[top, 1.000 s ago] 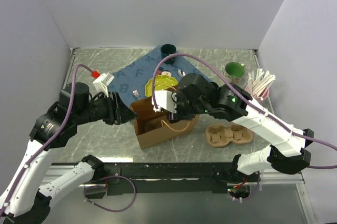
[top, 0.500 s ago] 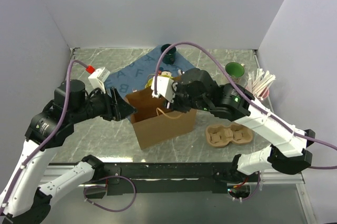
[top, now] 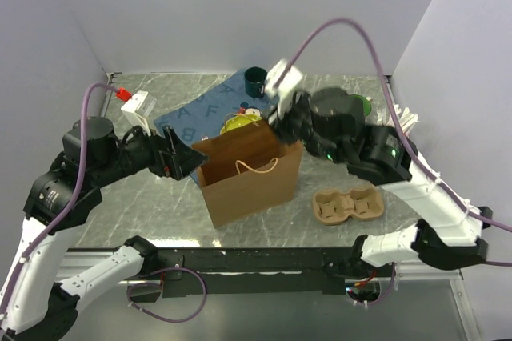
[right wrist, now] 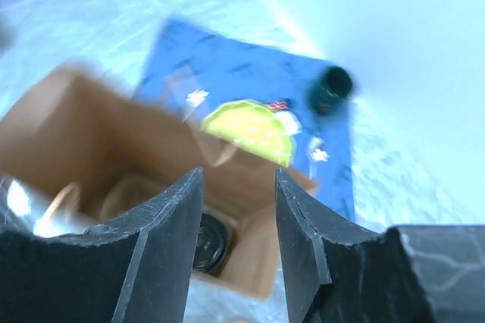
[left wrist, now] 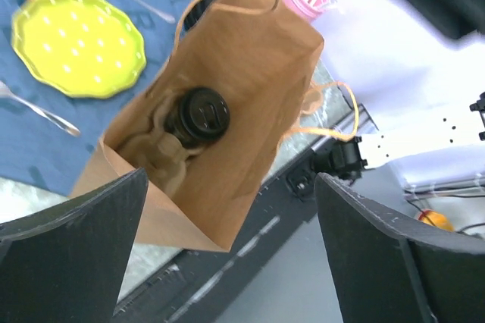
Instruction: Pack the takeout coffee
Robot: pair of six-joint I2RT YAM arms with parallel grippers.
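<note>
Since the earlier frame the paper bag (top: 248,181) has come up from a slumped, half-folded state to stand upright on the desk (top: 144,205), its mouth open. The right arm has lifted clear of the bag and now hangs high over its back edge. The left end effector (top: 190,162) has let go of the bag's left rim and sits just beside it, fingers spread wide with nothing between them. The right end effector (right wrist: 239,175) is partly spread and also empty; its wrist view looks at a slant between the fingers across the bag to the mat beyond.

One takeout coffee (left wrist: 198,114) is already inside, upright near the bottom with its round black lid facing up. It seems to sit in a moulded pulp tray, though the bag's shadow makes that hard to confirm. A second pulp carrier (top: 348,205) lies empty on the desk to the right of the bag. Another black cup shows behind the bag, partly hidden by its rim. The dark green mug (top: 256,78) at the back is not part of the job.

This looks like the release just after loading and righting the bag. The other cup must be picked up, then lowered straight through the open mouth beside the seated one. The bag is light and unsupported, so one end effector would do well to steady the rim.
</note>
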